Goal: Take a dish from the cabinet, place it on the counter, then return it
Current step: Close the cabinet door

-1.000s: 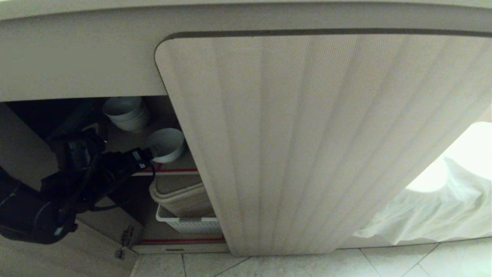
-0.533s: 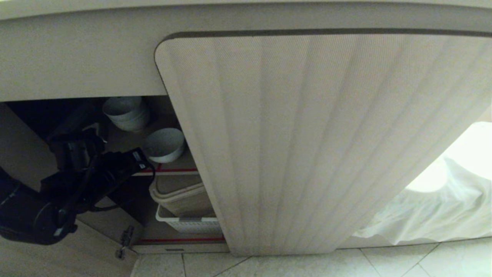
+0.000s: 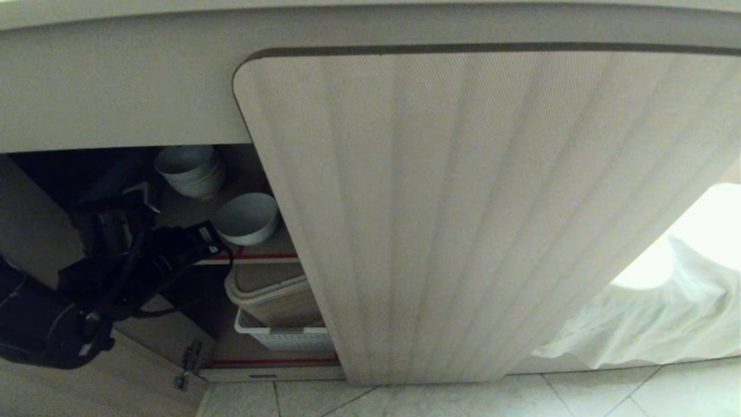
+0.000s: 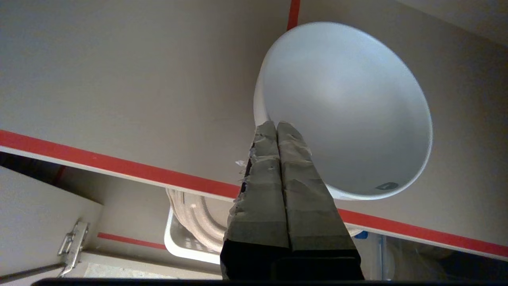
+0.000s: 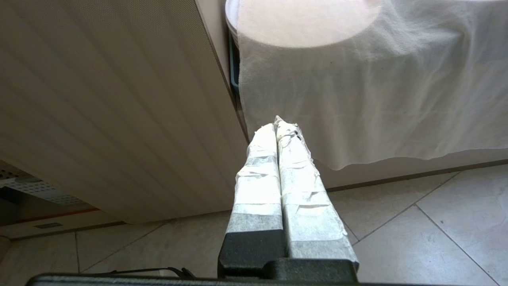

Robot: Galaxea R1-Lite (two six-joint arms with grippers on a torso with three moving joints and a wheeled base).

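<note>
Your left hand (image 4: pixel 276 126) is pressed together, its tips at the near rim of the bowl (image 4: pixel 349 107). The bowl sits on the red-edged shelf (image 4: pixel 119 167) inside the cabinet (image 3: pixel 463 202). Behind the bowl stands a stack of bowls (image 3: pixel 191 168).

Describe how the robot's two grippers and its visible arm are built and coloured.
The left gripper has two long tapered fingers wrapped in grey-green tape with frayed edges on a black base. The right gripper matches, in white tape. The left arm is glossy black with loose black cables.
</note>
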